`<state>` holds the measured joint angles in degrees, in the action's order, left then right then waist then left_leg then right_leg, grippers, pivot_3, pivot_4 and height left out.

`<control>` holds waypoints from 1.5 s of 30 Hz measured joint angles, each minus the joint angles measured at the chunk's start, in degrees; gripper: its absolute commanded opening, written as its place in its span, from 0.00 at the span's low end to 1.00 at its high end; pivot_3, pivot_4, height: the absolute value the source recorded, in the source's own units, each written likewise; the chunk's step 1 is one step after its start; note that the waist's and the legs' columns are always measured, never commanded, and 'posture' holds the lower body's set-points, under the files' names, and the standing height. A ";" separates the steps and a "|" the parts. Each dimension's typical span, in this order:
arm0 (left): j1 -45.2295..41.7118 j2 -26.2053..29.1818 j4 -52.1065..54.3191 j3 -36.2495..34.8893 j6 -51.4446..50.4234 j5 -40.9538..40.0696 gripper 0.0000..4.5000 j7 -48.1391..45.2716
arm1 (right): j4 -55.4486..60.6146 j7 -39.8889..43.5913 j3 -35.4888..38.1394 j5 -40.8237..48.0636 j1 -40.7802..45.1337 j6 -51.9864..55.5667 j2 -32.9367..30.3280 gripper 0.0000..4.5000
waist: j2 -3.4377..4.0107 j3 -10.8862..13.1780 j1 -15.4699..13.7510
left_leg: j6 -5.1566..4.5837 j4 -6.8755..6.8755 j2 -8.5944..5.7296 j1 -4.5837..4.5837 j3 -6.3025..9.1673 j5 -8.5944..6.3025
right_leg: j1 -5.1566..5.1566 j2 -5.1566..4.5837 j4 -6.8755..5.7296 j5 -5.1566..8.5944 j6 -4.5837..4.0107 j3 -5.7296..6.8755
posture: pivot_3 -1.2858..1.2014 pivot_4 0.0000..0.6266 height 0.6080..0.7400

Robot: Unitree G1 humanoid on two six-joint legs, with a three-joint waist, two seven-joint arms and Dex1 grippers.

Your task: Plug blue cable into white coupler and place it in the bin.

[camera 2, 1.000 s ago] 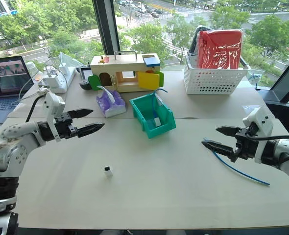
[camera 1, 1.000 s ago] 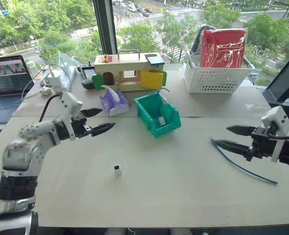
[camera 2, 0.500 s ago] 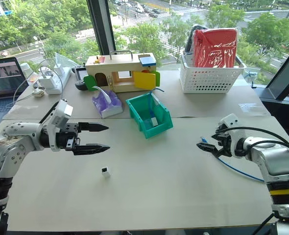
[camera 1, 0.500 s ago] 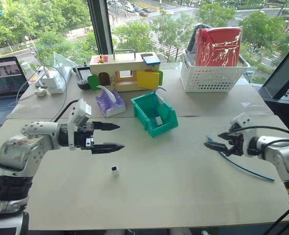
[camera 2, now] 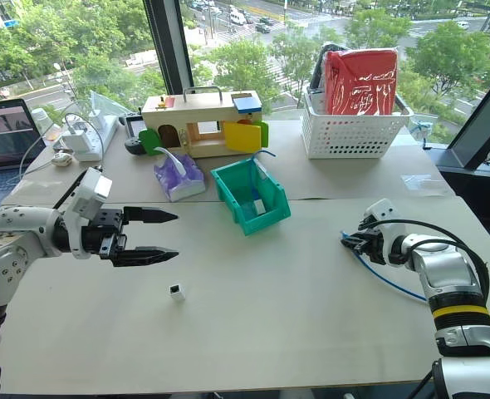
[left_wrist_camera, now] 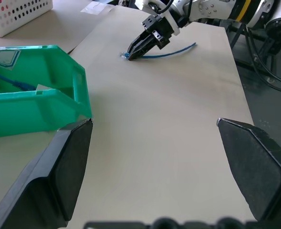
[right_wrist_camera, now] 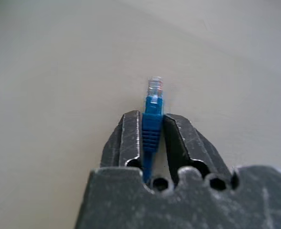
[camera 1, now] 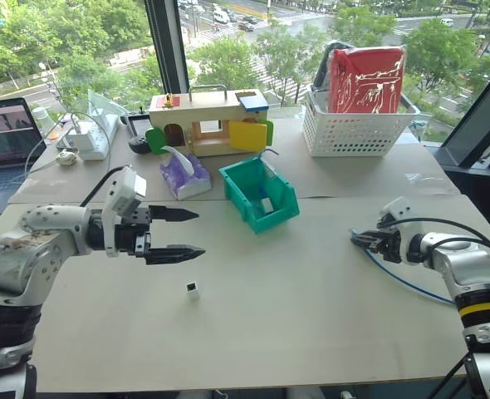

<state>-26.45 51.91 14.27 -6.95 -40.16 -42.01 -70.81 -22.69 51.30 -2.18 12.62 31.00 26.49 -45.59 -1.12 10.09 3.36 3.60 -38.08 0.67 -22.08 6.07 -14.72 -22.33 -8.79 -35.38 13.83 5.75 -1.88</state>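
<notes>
Since the earlier frame, right gripper had closed on the blue cable near its plug — seemingly at table level. Left gripper stood wide above the white coupler; bin apart.

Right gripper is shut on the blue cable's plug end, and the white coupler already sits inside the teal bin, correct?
Not quite. The right gripper is shut on the blue cable, but the left eye view shows the white coupler on the bare table, apart from the bin.
</notes>
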 measured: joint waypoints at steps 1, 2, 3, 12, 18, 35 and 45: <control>0.01 0.09 0.00 -0.01 0.00 -0.18 1.00 -0.16 | 1.10 1.98 -1.20 -0.63 -0.29 -1.64 -0.57 0.02 | 0.02 0.01 0.08 | 0.00 0.00 0.00 -0.02 0.00 0.00 | -0.03 0.00 -0.01 0.00 0.00 0.00 | 0.52 0.24 1.00; 0.00 0.18 0.00 -0.01 0.00 -0.29 1.00 -0.23 | 2.12 3.59 -2.06 -1.00 -0.32 -2.83 -0.64 0.02 | 0.02 0.01 0.23 | 0.00 0.00 0.00 -0.02 0.00 0.00 | -0.04 0.00 -0.03 0.00 0.00 0.00 | 0.52 0.24 1.00; 0.00 0.18 0.00 -0.01 0.00 -0.38 1.00 -0.31 | 3.66 5.46 -3.03 -1.26 -0.36 -4.21 -0.91 0.02 | 0.06 0.04 0.40 | 0.00 0.00 0.00 -0.02 -0.01 0.00 | -0.05 0.00 -0.04 0.00 0.00 -0.01 | 0.52 0.24 1.00; 1.68 2.19 -0.03 4.55 3.09 6.10 1.00 -1.51 | 21.71 17.37 -14.36 -2.99 2.50 -7.16 2.08 0.02 | 0.17 0.11 0.56 | 0.00 0.01 0.03 -0.03 -0.01 0.00 | -0.13 0.03 -0.42 0.04 -0.02 -0.02 | 0.52 0.24 1.00; 1.97 2.86 -0.09 4.99 4.56 8.43 1.00 -1.99 | 22.03 17.39 -20.20 -5.76 4.77 -7.09 8.32 0.02 | 0.17 0.12 0.12 | 0.07 0.00 0.03 -0.14 0.00 0.04 | -0.22 0.03 -0.49 0.04 -0.02 -0.02 | 0.52 0.24 1.00; 0.91 1.44 1.11 9.46 5.63 12.81 1.00 -0.28 | 19.98 18.38 -23.96 -7.51 7.61 -4.35 17.15 0.69 | 0.17 0.12 0.13 | 0.22 0.01 0.12 -0.17 0.03 0.12 | -0.38 0.16 -0.68 0.05 -0.06 -0.04 | 0.52 0.24 1.00; -6.92 -8.78 -2.88 23.30 8.21 21.64 1.00 0.96 | 32.59 15.70 -9.56 2.62 7.72 9.21 10.29 0.99 | 0.17 0.12 -0.02 | 0.26 0.02 0.13 -0.21 0.04 0.15 | -0.47 0.17 -0.72 0.04 -0.08 -0.05 | 0.52 0.24 1.00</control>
<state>-33.37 43.13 11.39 16.34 -31.94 -20.38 -69.85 9.90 67.00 -11.73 15.24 38.72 35.71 -35.30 -0.96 10.20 3.35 3.86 -38.06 0.80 -22.29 6.11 -14.57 -22.79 -8.61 -36.10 13.87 5.67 -1.93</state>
